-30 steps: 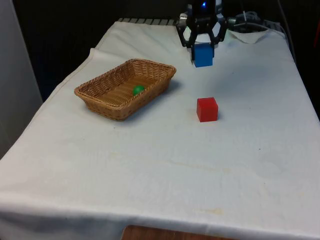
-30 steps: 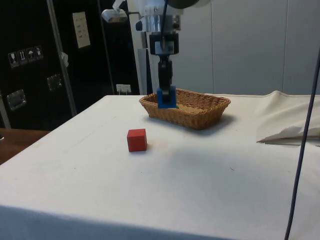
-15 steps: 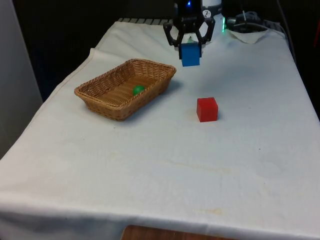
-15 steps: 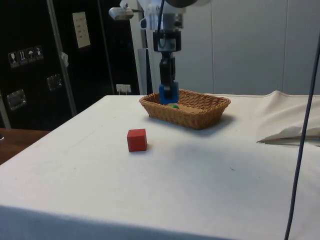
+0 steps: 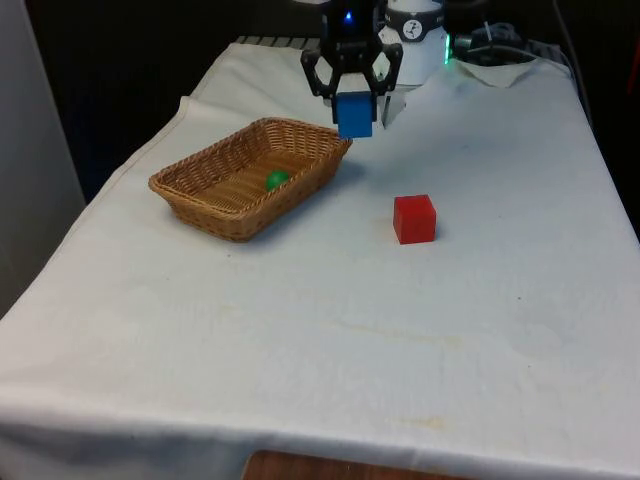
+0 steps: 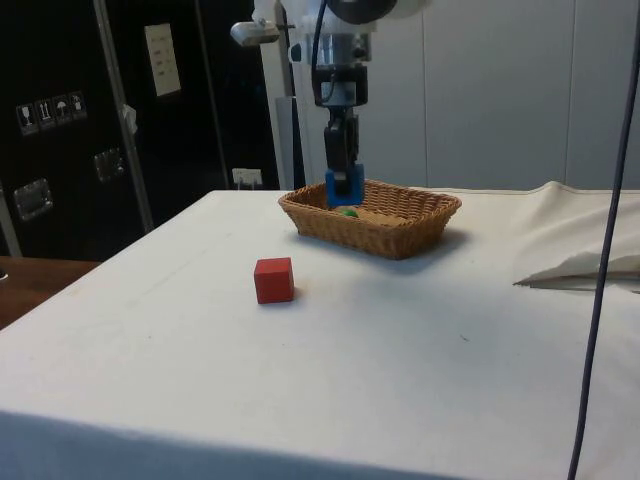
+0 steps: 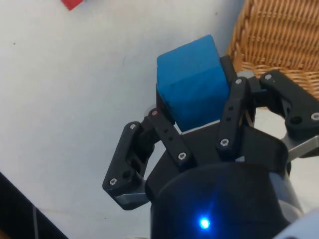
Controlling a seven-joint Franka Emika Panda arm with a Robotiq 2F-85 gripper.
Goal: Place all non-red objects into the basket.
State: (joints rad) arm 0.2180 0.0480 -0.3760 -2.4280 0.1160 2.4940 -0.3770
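From the front, the gripper (image 5: 354, 100) hangs in the air with a blue cube (image 5: 354, 113) clenched between its fingers, just past the far right corner of the wicker basket (image 5: 200, 195). A green ball (image 5: 276, 180) lies inside the basket, toward its right wall. The red cube (image 5: 414, 218) sits on the white cloth (image 5: 400, 330), to the right of the basket and a little nearer, well apart from it.

From the side, the gripper (image 6: 343, 180) holds the blue cube (image 6: 344, 187) above the basket's (image 6: 400, 235) rim at its left end, with the green ball (image 6: 347, 212) showing just below the cube. The red cube (image 6: 273, 279) stands alone on the cloth (image 6: 350, 380), nearer than the basket.

At the wrist, the blue cube (image 7: 194, 87) is pinched between the two fingers (image 7: 167, 134), clear of the cloth (image 7: 75, 89) below it. The basket's woven edge (image 7: 279, 40) lies beside the cube, and a corner of the red cube (image 7: 74, 4) shows far off.
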